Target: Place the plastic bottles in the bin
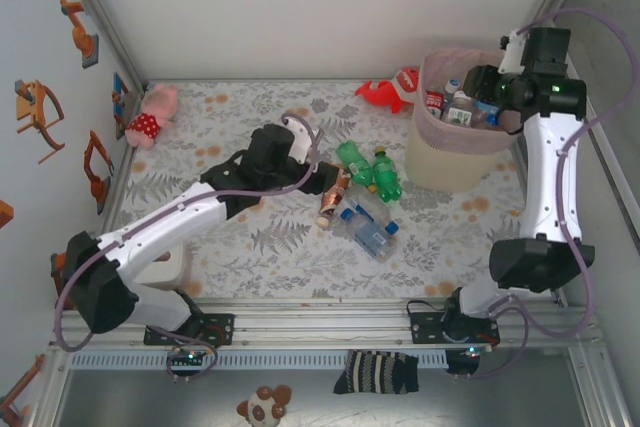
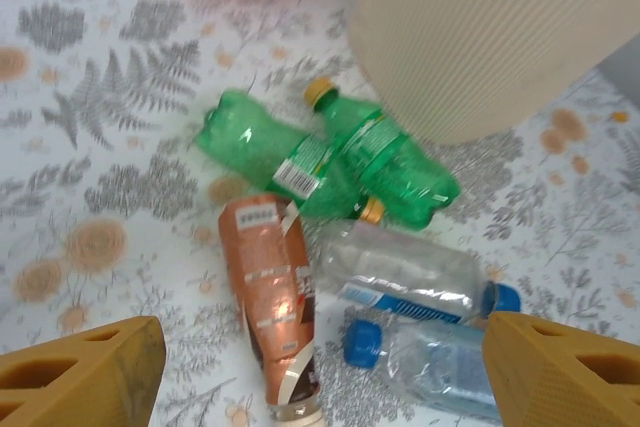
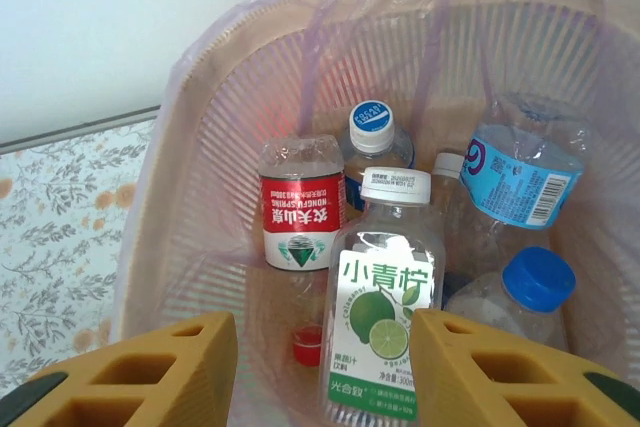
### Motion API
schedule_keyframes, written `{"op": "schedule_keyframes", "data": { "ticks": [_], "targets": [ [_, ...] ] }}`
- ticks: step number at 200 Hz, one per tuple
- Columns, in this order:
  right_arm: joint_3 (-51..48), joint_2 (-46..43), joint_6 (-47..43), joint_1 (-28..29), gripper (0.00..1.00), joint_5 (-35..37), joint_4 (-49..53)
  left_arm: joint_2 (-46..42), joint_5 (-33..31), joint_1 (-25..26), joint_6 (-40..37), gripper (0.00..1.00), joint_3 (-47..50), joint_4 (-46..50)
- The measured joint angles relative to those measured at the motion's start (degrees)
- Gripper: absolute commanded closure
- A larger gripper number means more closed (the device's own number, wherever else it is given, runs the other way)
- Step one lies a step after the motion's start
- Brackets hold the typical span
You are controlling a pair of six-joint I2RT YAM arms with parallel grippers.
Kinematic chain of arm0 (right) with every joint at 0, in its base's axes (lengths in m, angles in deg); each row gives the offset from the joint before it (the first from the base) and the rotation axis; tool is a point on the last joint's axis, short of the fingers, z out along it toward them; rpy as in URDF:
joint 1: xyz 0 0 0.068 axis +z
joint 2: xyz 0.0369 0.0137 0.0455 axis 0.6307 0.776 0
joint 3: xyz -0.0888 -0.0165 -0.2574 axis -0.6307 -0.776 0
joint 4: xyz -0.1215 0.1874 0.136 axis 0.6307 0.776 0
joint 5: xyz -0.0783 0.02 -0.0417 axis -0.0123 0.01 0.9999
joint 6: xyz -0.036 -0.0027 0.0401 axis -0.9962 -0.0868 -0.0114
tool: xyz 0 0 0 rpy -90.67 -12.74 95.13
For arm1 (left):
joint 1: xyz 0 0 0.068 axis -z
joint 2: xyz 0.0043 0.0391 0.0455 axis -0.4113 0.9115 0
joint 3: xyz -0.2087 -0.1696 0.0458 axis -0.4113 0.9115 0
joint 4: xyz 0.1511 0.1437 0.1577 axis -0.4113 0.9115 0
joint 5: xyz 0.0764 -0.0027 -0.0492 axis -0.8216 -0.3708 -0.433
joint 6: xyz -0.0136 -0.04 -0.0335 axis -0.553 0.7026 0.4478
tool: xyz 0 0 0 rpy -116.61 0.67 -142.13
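Right gripper (image 3: 325,372) parted, empty, over bin (image 3: 200,147) (bottles (image 3: 390,287) inside), left gripper (image 2: 320,377) wide above brown-labelled bottle (image 2: 272,297), green bottles (image 2: 330,162) at 12 o'clock

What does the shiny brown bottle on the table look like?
The brown bottle is a small plastic drink bottle wrapped in a shiny copper-brown label, with a white barcode patch near its base. It lies on its side on the flowery tablecloth, and its pale neck end points away from a green bottle. Its base is right next to that bottle, maybe touching. Nothing holds it.
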Motion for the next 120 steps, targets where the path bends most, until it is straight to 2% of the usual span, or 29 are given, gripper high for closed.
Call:
{"op": "schedule_keyframes", "data": {
  "ticks": [49, 86, 120],
  "targets": [
    [-4.76, -4.57, 0.11, 0.0, 0.52, -0.07, -0.09, 9.14, 1.27, -0.2, 4.44, 0.26, -3.48, 5.66],
    [-7.1, -6.25, 0.24, -0.02, 0.52, -0.31, -0.11, 14.25, 2.38, 0.0, 6.05, 0.28, -3.43, 8.63],
    [-7.93, -6.71, 0.24, 0.0, 0.53, -0.48, -0.46, 18.01, 3.39, 0.61, 6.58, 0.34, -2.78, 9.73]
  ]
}}
